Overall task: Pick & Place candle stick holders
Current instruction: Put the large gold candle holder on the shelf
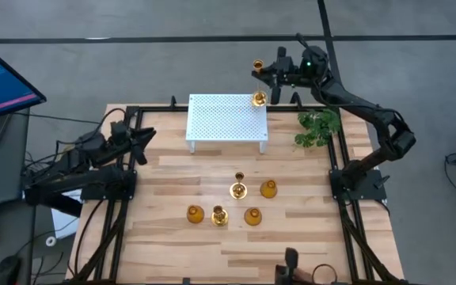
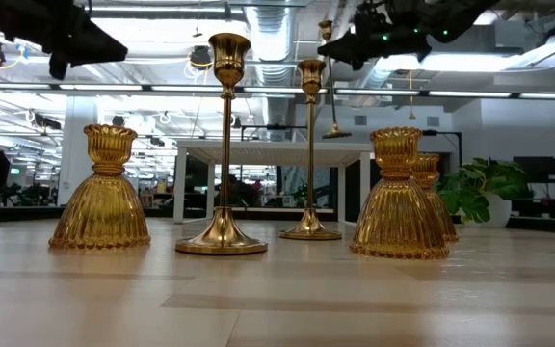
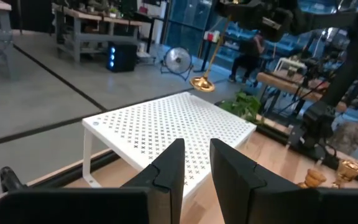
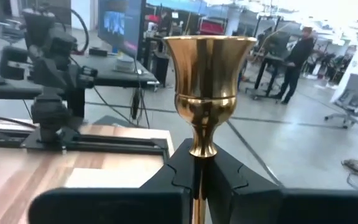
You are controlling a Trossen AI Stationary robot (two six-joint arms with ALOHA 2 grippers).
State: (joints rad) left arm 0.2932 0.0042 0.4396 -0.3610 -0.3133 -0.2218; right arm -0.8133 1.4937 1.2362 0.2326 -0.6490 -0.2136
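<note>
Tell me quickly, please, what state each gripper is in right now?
Left gripper: slightly open, holding nothing, parked at the table's left side.
Right gripper: shut on a slim-stemmed gold candlestick, held above the white perforated stand.

Ahead of me a white perforated stand (image 1: 226, 120) sits at the far side of the wooden table (image 1: 236, 245), a green plant (image 1: 318, 128) just beside its right end, a monitor (image 1: 2, 79) off left.
</note>
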